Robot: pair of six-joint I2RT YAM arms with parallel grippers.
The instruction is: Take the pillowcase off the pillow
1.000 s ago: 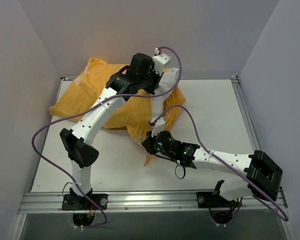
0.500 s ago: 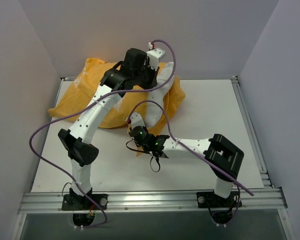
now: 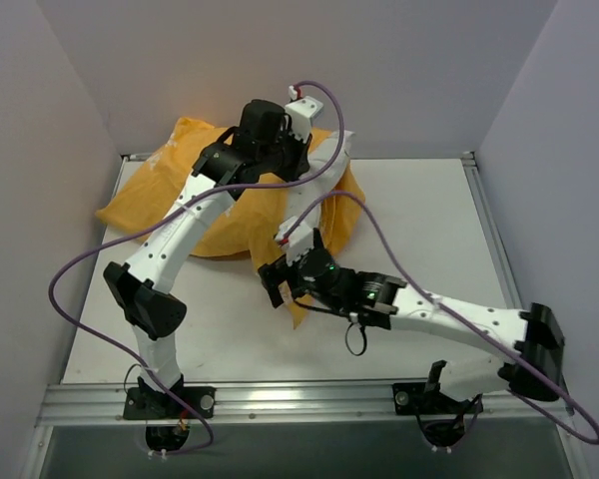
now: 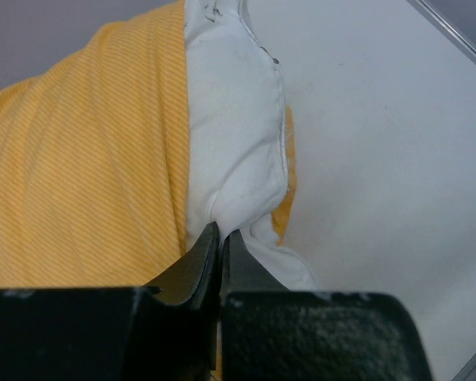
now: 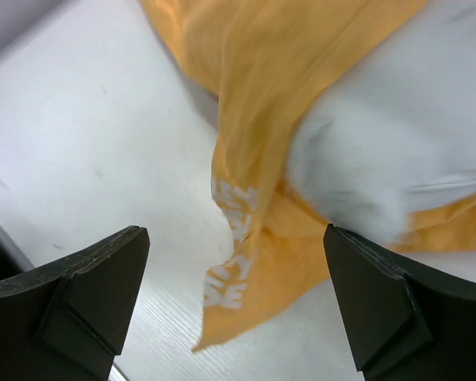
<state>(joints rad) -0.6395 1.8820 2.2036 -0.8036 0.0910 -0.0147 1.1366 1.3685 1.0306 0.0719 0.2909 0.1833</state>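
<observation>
Left gripper (image 4: 220, 235) pinched white pillow (image 4: 238, 119) edge, fingers narrow on fabric. Right gripper (image 5: 236, 266) stood wide, empty, over loose pillowcase (image 5: 254, 119) flap. Pillow lay far-centre on table (image 5: 79, 127), mostly covered. Risk: thin pinch slipping under pull; right fingers catching pillow with cloth. Earlier frame: right fingers shut, elbow folded closer in.

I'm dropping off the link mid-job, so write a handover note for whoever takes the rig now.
Left hand: shut, pinching the pillow by its bare white edge.
Right hand: open over the pillowcase and its loose flap, holding nothing.
Both things lie at the table far side.
Done: one pillow end is out.
Left: grip the pillowcase, pull it fully off.
</observation>
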